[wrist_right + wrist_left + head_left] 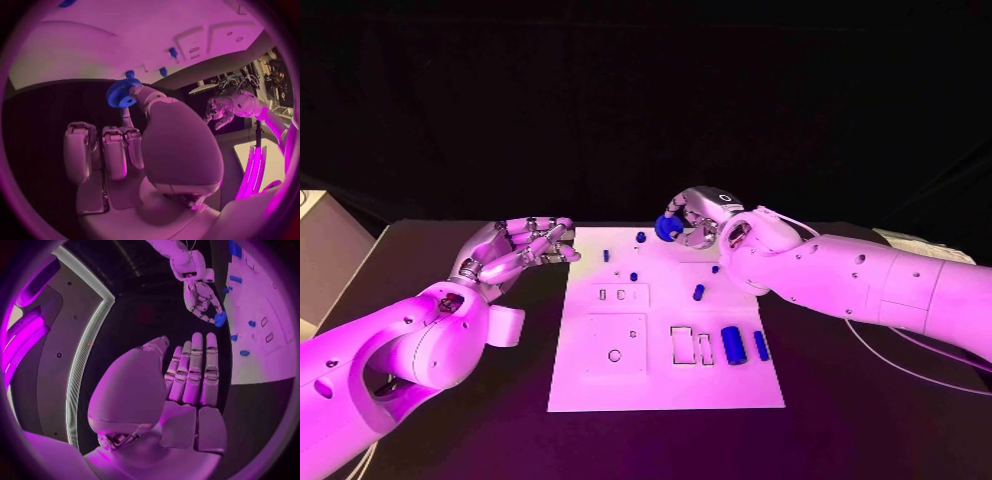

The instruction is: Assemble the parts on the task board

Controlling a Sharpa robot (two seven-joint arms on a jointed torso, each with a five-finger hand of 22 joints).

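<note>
The white task board (668, 385) lies in the middle of the black table. My right hand (701, 214) hovers over the board's far edge and pinches a blue gear (669, 228) between thumb and a finger; the right wrist view shows the gear (122, 93) at the fingertips, above the board (94, 55). My left hand (524, 246) hangs by the board's far left corner, holding nothing, and its fingers (194, 370) lie straight in the left wrist view. Small blue pegs (635, 276) stand on the board's far half. Two blue cylinders (733, 345) lie on its near right part.
Rectangular recesses and raised blocks (620, 294) mark the board's middle and near left. A pale box (322, 250) stands at the table's far left edge. A white cable (877, 350) runs along the table to the right of the board.
</note>
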